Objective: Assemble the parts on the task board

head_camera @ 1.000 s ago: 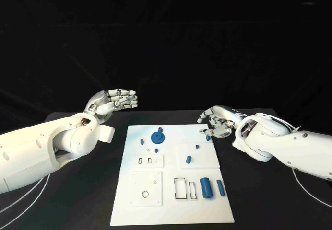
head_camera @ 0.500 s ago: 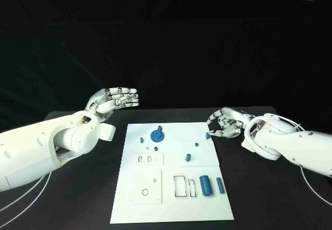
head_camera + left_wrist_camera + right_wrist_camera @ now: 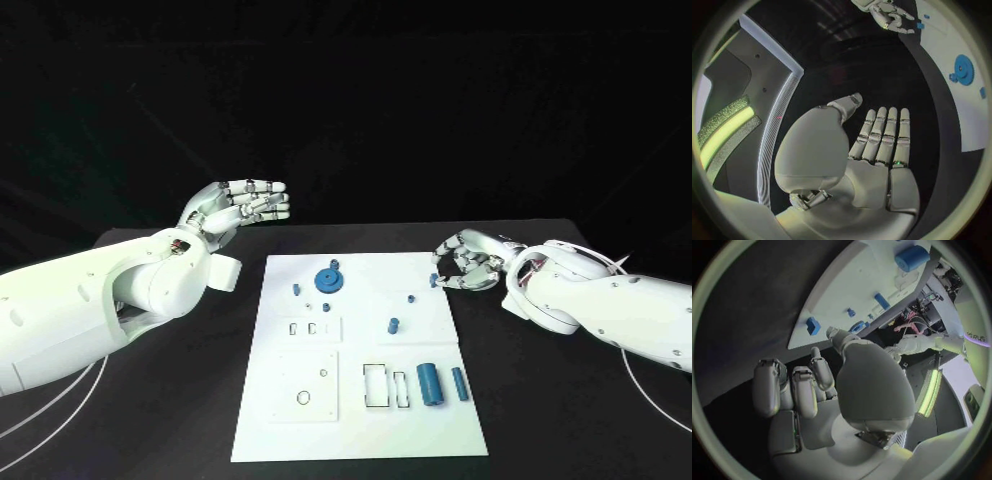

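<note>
Head view: against the frame from a second ago, the right hand (image 3: 469, 262) has moved down and a little outward and now hangs at the task board's far right edge, beside a small blue peg, where before its fingers reached farther in over the board. Its fingers are curled inward and hold nothing, which the right wrist view (image 3: 811, 390) confirms. The left hand (image 3: 238, 208) has barely moved: it is raised well clear of the table to the board's far left, fingers straight and close together, palm bare, as the left wrist view (image 3: 873, 145) also shows. The board is a long white plate whose long axis runs from the near edge of the table away from the robot. On it, a blue gear (image 3: 330, 281) lies flat at the far end, with a small blue piece (image 3: 296, 290) beside it toward the left. A short blue peg (image 3: 392, 325) stands upright near the middle. At the near right, a thick blue cylinder (image 3: 428, 381) and a thinner blue pin (image 3: 459, 383) lie side by side, both lengthwise along the board's long axis, next to two outlined rectangular slots (image 3: 375, 386).
</note>
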`<state>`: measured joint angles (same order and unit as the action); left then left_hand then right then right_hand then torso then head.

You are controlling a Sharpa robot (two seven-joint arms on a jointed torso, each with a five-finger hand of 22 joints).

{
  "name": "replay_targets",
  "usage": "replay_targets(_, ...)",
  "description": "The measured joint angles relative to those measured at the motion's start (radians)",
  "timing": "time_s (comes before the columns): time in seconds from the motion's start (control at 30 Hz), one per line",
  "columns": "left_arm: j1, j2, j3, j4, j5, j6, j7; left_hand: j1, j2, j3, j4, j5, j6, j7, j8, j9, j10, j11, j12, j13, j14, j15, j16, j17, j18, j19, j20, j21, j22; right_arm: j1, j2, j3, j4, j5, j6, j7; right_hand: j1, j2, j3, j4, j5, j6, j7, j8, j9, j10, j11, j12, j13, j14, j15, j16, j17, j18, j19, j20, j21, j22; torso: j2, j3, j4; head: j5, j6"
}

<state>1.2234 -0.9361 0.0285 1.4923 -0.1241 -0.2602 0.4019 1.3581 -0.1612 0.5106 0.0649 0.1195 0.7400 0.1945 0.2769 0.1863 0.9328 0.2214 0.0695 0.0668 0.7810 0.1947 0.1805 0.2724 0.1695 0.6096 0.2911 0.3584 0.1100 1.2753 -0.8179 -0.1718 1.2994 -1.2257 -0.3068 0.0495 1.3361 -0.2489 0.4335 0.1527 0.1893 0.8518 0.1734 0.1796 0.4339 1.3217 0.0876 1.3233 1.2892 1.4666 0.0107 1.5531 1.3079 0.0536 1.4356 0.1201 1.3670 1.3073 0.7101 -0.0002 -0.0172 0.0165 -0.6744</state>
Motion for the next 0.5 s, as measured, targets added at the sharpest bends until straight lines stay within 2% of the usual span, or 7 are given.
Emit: replay_targets(0.5,0.000,0.000,0.000,-0.002,0.000,0.002,0.000,0.000,0.000,0.000,0.000,0.000,0.000,0.000,0.000,0.000,0.000,0.000,0.000,0.000,0.000,0.000,0.000,0.000,0.000,0.000,0.000,0.000,0.000,-0.023,0.032,0.000,-0.031,-0.002,0.011,0.000,0.009,0.009,0.005,-0.007,0.004,-0.003,0.003,0.000,0.000,0.000,0.000,0.000,0.006,0.000,0.000,0.000,0.000,0.000,0.000,0.000,0.000,0.001,-0.001,-0.0007,0.0000,0.003,-0.007)
